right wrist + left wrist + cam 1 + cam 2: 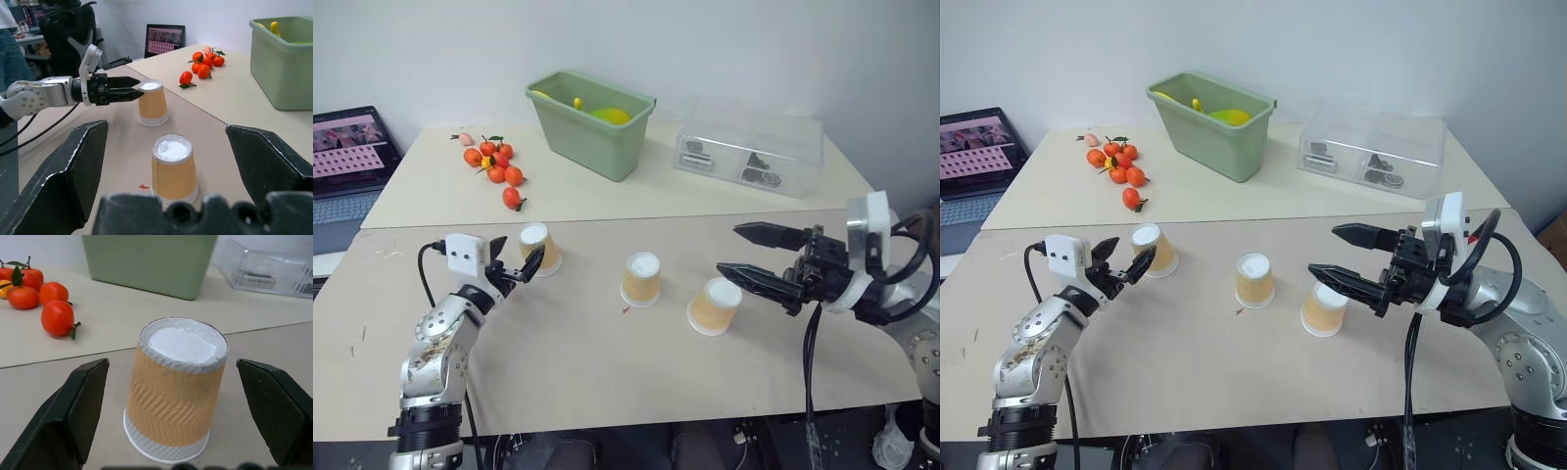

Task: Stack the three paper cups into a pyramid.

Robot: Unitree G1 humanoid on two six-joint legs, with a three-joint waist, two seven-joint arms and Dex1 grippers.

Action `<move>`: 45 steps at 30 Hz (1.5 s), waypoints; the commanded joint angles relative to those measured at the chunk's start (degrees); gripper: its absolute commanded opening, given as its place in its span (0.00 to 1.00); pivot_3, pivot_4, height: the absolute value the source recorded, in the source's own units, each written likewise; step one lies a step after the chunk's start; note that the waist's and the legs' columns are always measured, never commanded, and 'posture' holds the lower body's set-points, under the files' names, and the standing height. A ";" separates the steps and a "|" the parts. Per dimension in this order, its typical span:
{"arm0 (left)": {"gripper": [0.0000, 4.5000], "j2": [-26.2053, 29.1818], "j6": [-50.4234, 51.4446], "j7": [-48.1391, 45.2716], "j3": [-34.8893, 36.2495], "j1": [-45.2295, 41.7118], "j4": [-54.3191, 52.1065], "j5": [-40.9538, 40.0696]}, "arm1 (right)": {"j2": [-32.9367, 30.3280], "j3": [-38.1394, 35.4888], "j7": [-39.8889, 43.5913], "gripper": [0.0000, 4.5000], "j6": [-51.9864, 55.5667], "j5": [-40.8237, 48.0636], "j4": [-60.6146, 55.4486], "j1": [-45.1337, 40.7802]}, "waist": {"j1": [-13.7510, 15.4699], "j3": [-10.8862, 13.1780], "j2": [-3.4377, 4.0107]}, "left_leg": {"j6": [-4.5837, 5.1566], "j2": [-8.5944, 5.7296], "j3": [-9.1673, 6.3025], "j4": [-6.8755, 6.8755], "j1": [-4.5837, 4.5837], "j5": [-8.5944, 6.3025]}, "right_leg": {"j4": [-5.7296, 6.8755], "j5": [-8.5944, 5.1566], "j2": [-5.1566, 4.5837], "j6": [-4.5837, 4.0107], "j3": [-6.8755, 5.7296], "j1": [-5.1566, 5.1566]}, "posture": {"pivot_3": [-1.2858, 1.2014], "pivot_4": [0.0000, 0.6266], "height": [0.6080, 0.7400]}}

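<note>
Three tan-orange paper cups stand upside down and apart on the near table: a left cup (540, 249), a middle cup (641, 279) and a right cup (715, 305). My left gripper (519, 257) is open and level at the left cup (176, 391), one finger on either side and neither touching it. My right gripper (728, 250) is open too, held above the table. Its lower finger hangs just over the right cup, and it points toward the middle cup (173, 169). No cup sits on another.
On the far table stand a green bin (592, 122), a clear plastic box (749, 147) and a cluster of orange-red fruits (494, 166). A laptop (347, 147) lies at the far left. A small red mark (625, 309) is beside the middle cup.
</note>
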 commanded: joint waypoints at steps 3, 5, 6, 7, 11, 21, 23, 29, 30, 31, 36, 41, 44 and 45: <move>0.99 1.14 -3.72 -2.61 -1.13 -3.99 5.56 1.26 | -0.92 -2.63 -0.84 1.00 -0.44 1.76 -2.39 0.52 | 0.02 0.00 0.00 | 0.00 0.00 0.00 0.00 0.00 0.00 | 0.01 0.00 0.00 0.00 0.00 0.00 | 0.52 0.24 0.99; 0.99 0.98 -4.46 -3.51 -1.89 -6.13 8.40 1.66 | -0.92 -2.46 -1.07 1.00 -0.49 1.76 -2.42 0.40 | 0.05 0.00 0.00 | -0.01 0.00 0.00 0.00 0.00 0.01 | 0.01 0.00 0.00 0.00 0.00 0.00 | 0.52 0.24 0.99; 0.99 0.81 -4.76 -4.15 -2.10 -7.09 9.60 1.50 | -0.94 -2.41 -1.10 1.00 -0.51 1.76 -2.44 0.38 | 0.06 0.00 0.00 | -0.01 -0.01 0.00 0.01 0.00 0.01 | 0.01 0.01 0.00 0.00 0.00 0.00 | 0.52 0.24 0.99; 0.99 0.71 -5.00 -4.68 -2.17 -7.69 10.41 1.32 | -0.94 -2.34 -1.16 1.00 -0.52 1.75 -2.48 0.35 | 0.06 0.00 0.00 | -0.01 0.00 0.00 0.01 -0.01 0.01 | 0.00 0.01 0.00 0.00 -0.01 0.00 | 0.52 0.24 0.99; 0.99 -0.18 -6.84 -4.99 -3.50 -11.44 14.88 2.73 | -1.02 -2.18 -1.51 1.00 -0.68 1.73 -2.58 0.13 | -0.04 0.00 0.00 | -0.01 0.00 0.00 0.00 -0.03 0.01 | -0.02 0.01 0.00 0.01 0.00 -0.02 | 0.52 0.24 0.99; 0.68 -1.07 -6.40 -5.57 -3.13 -13.06 15.90 1.94 | -1.38 -2.65 -1.93 1.00 -0.73 1.90 -2.85 0.63 | -0.21 0.00 -0.01 | 0.00 0.00 0.00 0.00 -0.03 0.00 | -0.01 0.01 0.00 0.02 0.00 -0.03 | 0.52 0.24 0.99; 0.68 -0.13 -4.66 -8.20 -3.75 -12.09 13.51 0.41 | -1.48 -2.29 -1.89 1.00 -0.71 1.75 -2.45 0.11 | -0.21 0.00 0.00 | -0.01 0.00 0.00 0.00 -0.02 0.01 | 0.00 0.02 0.00 0.02 0.00 -0.02 | 0.52 0.24 0.99; 0.68 5.62 -0.75 -21.10 -9.54 -7.46 3.99 -1.97 | -1.56 -1.09 -1.27 1.00 -1.01 1.15 -1.21 -1.52 | -0.56 0.00 -0.01 | -0.01 0.00 0.00 0.00 -0.05 0.01 | 0.01 0.01 0.00 0.03 0.00 -0.05 | 0.52 0.24 0.99; 0.68 6.97 -0.21 -23.74 -10.85 -6.21 1.86 -2.37 | -1.51 -0.91 -1.15 1.00 -1.08 1.00 -1.06 -1.71 | -0.77 0.00 -0.01 | -0.01 0.00 0.00 0.00 -0.05 0.01 | 0.01 0.01 0.00 0.03 0.00 -0.05 | 0.52 0.24 0.99; 0.68 8.23 0.39 -25.95 -11.95 -5.18 0.03 -2.75 | -1.44 -0.72 -1.10 1.00 -1.13 0.86 -0.94 -1.88 | -0.85 0.00 0.00 | 0.00 0.00 0.00 0.00 -0.06 0.00 | 0.00 0.01 0.00 0.03 0.00 -0.07 | 0.52 0.24 0.99; 0.68 11.29 1.95 -31.35 -14.15 -4.29 -2.34 -4.28 | -1.08 -0.08 -1.07 1.00 -1.42 0.51 -0.70 -2.33 | -0.83 0.00 0.01 | 0.03 0.01 0.00 -0.02 -0.05 -0.01 | 0.01 0.00 0.00 0.03 0.00 -0.08 | 0.52 0.24 0.99; 0.68 9.21 -2.03 -32.41 -15.67 -7.81 2.18 -2.06 | -0.99 -0.17 -1.10 1.00 -1.52 0.48 -0.89 -2.09 | -0.79 0.00 0.01 | 0.02 0.01 0.00 -0.02 -0.03 -0.01 | 0.02 0.00 0.00 0.03 0.00 -0.03 | 0.52 0.24 0.99; 0.68 7.97 -3.53 -33.09 -16.44 -9.94 5.49 -1.23 | -1.08 -0.43 -1.21 1.00 -1.50 0.46 -1.15 -1.82 | -0.77 0.00 0.01 | 0.02 0.00 0.00 -0.02 -0.04 -0.01 | 0.01 0.01 0.00 0.03 0.00 -0.04 | 0.52 0.24 0.99; 0.68 7.59 -4.14 -33.38 -16.53 -10.61 6.64 -1.12 | -1.13 -0.60 -1.24 1.00 -1.49 0.51 -1.26 -1.68 | -0.80 0.00 0.01 | 0.02 0.00 0.00 -0.02 -0.04 -0.01 | 0.00 0.01 0.00 0.03 0.00 -0.04 | 0.52 0.24 0.99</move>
